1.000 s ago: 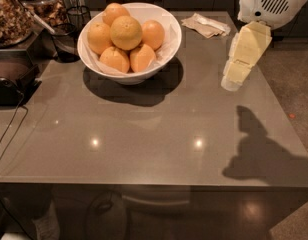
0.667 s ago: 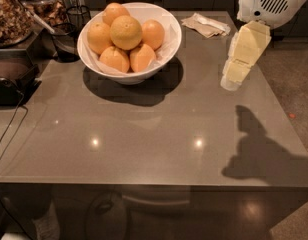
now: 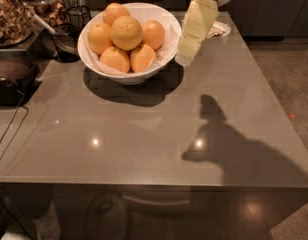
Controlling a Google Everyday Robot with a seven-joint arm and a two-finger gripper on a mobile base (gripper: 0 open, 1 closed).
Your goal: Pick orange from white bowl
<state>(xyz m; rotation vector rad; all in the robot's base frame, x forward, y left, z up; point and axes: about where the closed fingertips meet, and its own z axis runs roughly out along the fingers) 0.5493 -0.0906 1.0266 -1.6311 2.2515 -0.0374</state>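
Observation:
The white bowl [image 3: 131,73] stands at the back left of the grey table, lined with white paper and holding several oranges. The paler yellow-orange orange [image 3: 126,32] sits on top of the pile, stem dimple up. The deeper-orange fruits lie around and under it. My gripper [image 3: 185,56] hangs down from the top of the view, just right of the bowl's rim and above the table, apart from the fruit. It holds nothing.
Dark glass cups [image 3: 66,41] and jars of dried food [image 3: 14,14] stand left of the bowl. A dark tray [image 3: 11,79] sits at the left edge with a cable. A crumpled napkin [image 3: 219,30] lies behind the gripper. The arm's shadow falls front right.
The gripper has moved left, closer to the bowl's right rim. The view has not shifted, and the bowl sits where it was. The oranges have not moved.

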